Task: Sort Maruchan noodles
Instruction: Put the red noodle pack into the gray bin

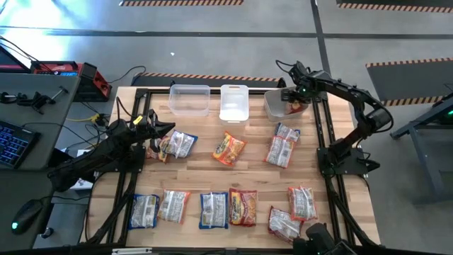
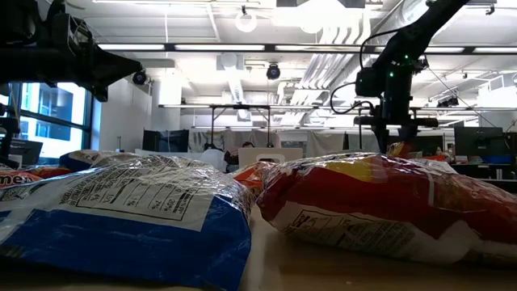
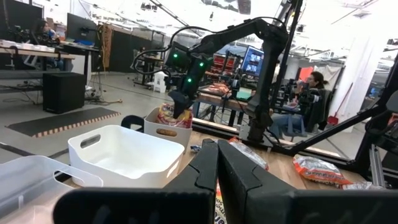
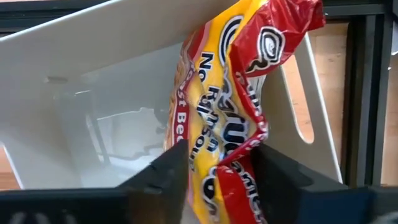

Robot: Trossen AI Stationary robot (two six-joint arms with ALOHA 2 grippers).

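Right claw (image 4: 214, 171) grips the red-and-yellow plastic noodle packet (image 4: 233, 106) over the far-right clear plastic bin (image 1: 273, 106); better to lower it fully inside before opening wide.

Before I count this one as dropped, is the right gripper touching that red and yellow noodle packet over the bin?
Touching. The right wrist view shows the right gripper with both fingers pressed against the noodle packet.

Our right arm (image 1: 354, 120) reaches across the far right corner, elbow bent, wrist pointing down. Our right gripper (image 4: 219, 163) hangs there with its two dark fingers (image 4: 163, 168) pressed against either side of a packet. Our left arm (image 1: 106, 152) is held up at the left edge, our left gripper (image 3: 216, 168) fully closed, fingers together.
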